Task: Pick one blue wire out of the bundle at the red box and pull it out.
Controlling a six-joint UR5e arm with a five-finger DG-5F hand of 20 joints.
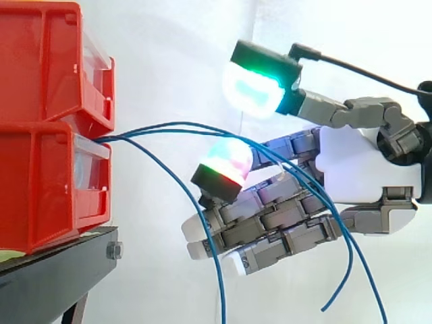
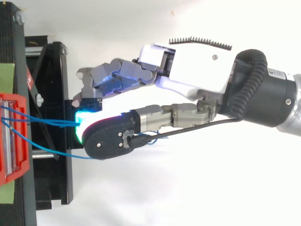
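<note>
Fingers (image 1: 270, 221) and thumb (image 1: 255, 86) gape wide, blue wires (image 1: 182, 123) passing loose between.

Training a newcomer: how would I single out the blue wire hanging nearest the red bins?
Find the stacked red bins on the black stand. From the lower bin's front, this blue wire falls steeply past the hand's fingertips; its neighbours arc higher across the hand.

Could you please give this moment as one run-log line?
robot hand: open | blue wires: hanging from lower red bin, unpinched | stage: pre-grasp
</note>
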